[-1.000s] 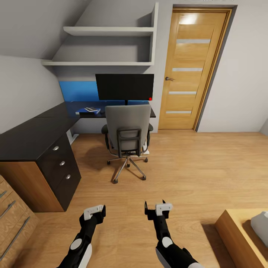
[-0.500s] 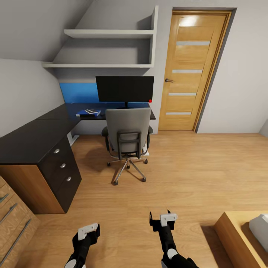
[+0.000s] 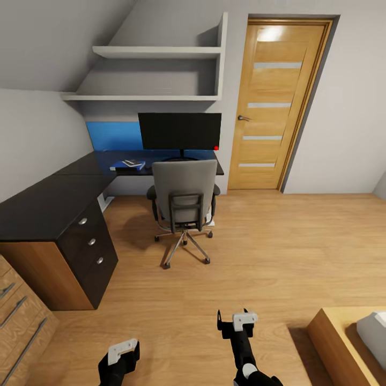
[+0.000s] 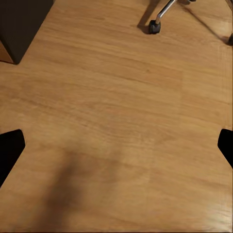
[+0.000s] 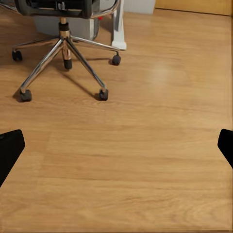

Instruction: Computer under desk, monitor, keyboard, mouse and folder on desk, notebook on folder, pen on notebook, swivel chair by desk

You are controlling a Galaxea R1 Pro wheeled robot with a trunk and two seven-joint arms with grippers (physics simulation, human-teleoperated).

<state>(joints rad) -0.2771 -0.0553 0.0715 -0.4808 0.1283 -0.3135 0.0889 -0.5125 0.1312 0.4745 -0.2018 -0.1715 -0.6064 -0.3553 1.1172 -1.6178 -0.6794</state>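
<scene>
The swivel chair (image 3: 184, 187) stands with its back to me at the black desk (image 3: 48, 195), below the monitor (image 3: 180, 131). Left of the monitor, the blue folder (image 3: 124, 167) lies on the desk with the dark notebook (image 3: 132, 163) on it. The chair hides the keyboard and mouse, and the pen is too small to tell. Low over the floor, my left gripper (image 3: 120, 354) (image 4: 116, 150) and right gripper (image 3: 236, 324) (image 5: 116, 145) are both open and empty. The chair's chrome base (image 5: 63, 53) is ahead of the right one, with a grey box (image 5: 82, 28) behind it.
The desk's drawer unit (image 3: 88, 241) juts out at the left, with a light wooden dresser (image 3: 16, 316) nearer me. A wooden door (image 3: 279, 107) is at the back right. A wooden bed frame (image 3: 343, 343) sits at the near right. Bare floor lies between me and the chair.
Both arms have drawn back toward the bottom of the head view, the left one more. The whole picture has shifted slightly downward, so the camera has moved.
</scene>
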